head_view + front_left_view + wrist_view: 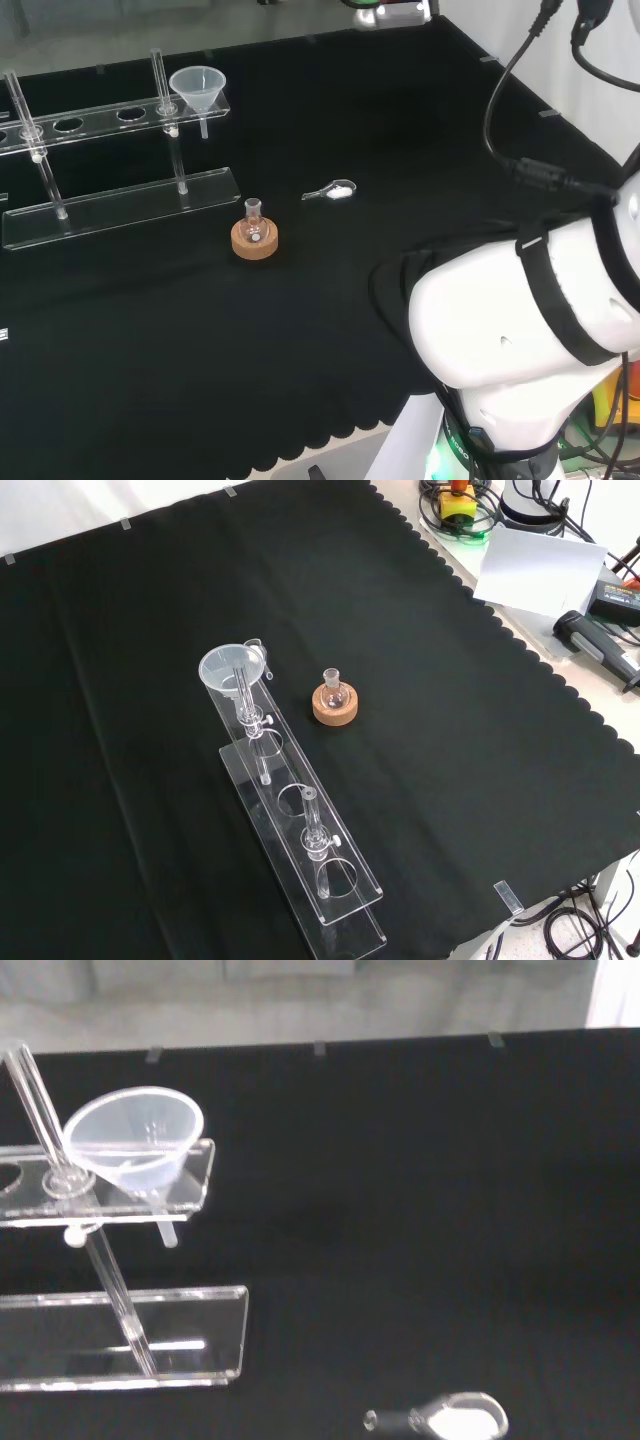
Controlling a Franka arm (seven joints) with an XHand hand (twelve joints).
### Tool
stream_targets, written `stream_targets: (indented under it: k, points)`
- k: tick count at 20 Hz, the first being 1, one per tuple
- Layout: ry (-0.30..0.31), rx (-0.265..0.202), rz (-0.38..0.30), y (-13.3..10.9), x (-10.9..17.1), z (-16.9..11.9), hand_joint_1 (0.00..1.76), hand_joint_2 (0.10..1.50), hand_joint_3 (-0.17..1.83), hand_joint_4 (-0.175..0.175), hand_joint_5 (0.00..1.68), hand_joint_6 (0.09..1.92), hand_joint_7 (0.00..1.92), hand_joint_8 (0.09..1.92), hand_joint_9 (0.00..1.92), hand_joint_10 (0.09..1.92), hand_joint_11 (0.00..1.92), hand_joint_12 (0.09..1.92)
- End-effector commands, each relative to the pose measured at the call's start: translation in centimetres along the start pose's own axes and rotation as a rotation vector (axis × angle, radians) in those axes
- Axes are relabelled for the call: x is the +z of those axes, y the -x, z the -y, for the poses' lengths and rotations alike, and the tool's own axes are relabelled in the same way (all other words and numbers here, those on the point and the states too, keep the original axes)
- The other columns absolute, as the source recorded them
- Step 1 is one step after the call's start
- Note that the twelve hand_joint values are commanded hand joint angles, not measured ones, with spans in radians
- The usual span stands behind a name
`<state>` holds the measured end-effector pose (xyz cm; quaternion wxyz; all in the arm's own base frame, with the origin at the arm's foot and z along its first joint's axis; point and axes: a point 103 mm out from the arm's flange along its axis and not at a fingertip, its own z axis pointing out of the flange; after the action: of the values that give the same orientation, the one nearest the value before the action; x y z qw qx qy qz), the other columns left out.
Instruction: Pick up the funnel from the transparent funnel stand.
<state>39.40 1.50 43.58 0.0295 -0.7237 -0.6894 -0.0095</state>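
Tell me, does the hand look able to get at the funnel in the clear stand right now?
Probably yes: the funnel sits in the end hole of the clear stand, with bare cloth beside that end.

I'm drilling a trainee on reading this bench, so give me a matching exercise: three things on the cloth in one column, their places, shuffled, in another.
Things:
1. funnel
2. small flask
3. spoon

Places:
A. on a cork ring
B. lying flat on the black cloth
C. in the end hole of the clear stand's upper shelf

Pairs: 1-C, 2-A, 3-B
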Motion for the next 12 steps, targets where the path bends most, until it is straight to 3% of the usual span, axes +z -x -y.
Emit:
stream_targets:
  k: [1, 12]
  points:
    - [0.034, -0.033, -0.043, -1.7, 1.8, -3.1, 0.24, 0.64, 0.03, 0.102, 0.00, 0.09, 0.00, 0.09, 0.00, 0.09, 0.00, 0.09]
    - [-0.016, -0.063, -0.075, -4.4, 4.7, -7.6, 0.24, 0.63, 0.02, 0.098, 0.00, 0.09, 0.00, 0.09, 0.00, 0.09, 0.00, 0.09]
